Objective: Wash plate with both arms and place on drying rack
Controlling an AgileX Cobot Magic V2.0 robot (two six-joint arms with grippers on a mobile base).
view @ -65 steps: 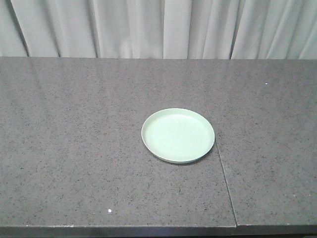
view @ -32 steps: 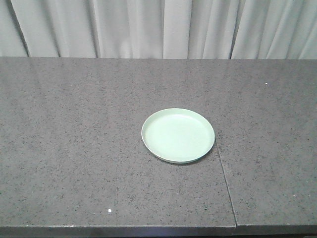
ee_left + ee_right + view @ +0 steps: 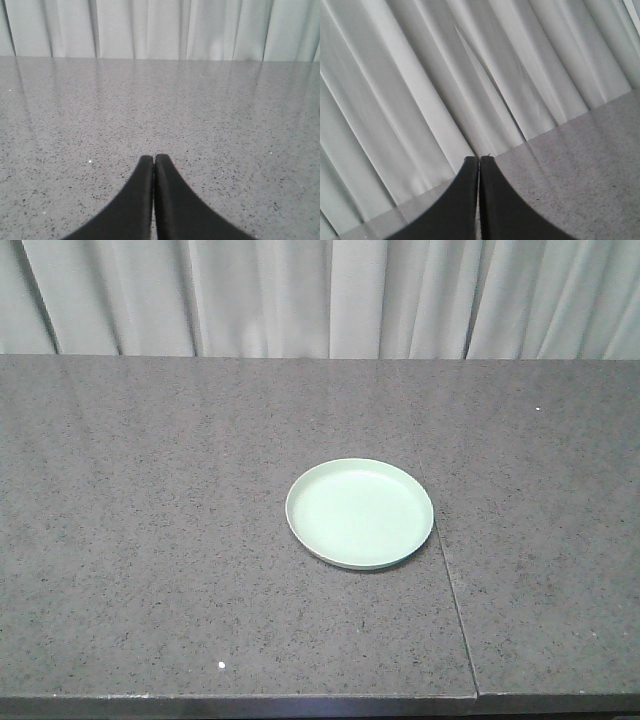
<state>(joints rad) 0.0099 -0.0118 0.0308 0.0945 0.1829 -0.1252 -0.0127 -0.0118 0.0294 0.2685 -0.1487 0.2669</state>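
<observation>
One round, glossy plate (image 3: 359, 513) is lying flat, rim upward, just beside the speckled counter seam (image 3: 455, 610). Left gripper (image 3: 153, 159) and right gripper (image 3: 479, 160) are clenching shut.

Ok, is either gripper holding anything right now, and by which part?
Nothing is held. The left gripper and the right gripper are both shut on nothing, and the plate lies alone on the countertop.

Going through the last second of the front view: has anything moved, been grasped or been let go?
Nothing visibly changed. The plate lies flat in the same spot on the counter, untouched, and no arm shows in the front view. In the wrist views, the left gripper and the right gripper are both shut on nothing.
</observation>
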